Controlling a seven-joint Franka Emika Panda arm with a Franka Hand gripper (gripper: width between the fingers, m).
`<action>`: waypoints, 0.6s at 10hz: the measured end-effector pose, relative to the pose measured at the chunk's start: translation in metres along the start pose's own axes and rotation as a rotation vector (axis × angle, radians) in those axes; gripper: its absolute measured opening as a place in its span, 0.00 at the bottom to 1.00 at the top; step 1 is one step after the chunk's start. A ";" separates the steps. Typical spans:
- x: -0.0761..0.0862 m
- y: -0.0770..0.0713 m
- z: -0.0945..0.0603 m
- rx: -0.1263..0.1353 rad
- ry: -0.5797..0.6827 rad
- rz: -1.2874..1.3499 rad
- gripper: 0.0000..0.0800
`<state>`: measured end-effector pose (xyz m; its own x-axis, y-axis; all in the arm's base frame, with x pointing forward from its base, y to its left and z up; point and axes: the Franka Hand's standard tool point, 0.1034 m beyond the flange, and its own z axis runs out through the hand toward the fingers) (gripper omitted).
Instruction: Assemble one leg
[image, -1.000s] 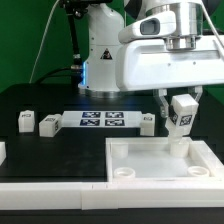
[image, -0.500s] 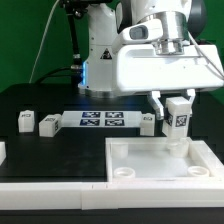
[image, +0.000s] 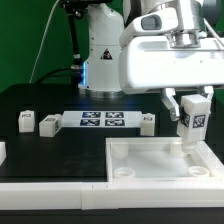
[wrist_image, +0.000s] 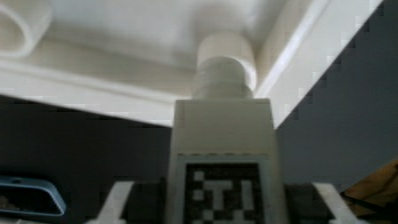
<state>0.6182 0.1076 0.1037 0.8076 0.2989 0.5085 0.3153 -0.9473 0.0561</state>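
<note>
The end effector (image: 193, 108), clamped on the leg (image: 194, 122), has carried it sideways to the tray's (image: 150, 180) far corner on the exterior view's right. The leg now hangs tilted over that corner, its round tip pointing down. Whether it touches, I cannot tell. In my judgement, lining up is nearly done and insertion remains.
</note>
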 end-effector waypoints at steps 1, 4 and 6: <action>0.002 0.000 0.004 0.001 0.001 -0.002 0.36; -0.003 -0.012 0.013 0.013 -0.010 -0.008 0.36; -0.007 -0.022 0.014 0.020 -0.012 -0.012 0.36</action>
<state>0.6127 0.1284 0.0871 0.8098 0.3114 0.4972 0.3345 -0.9413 0.0447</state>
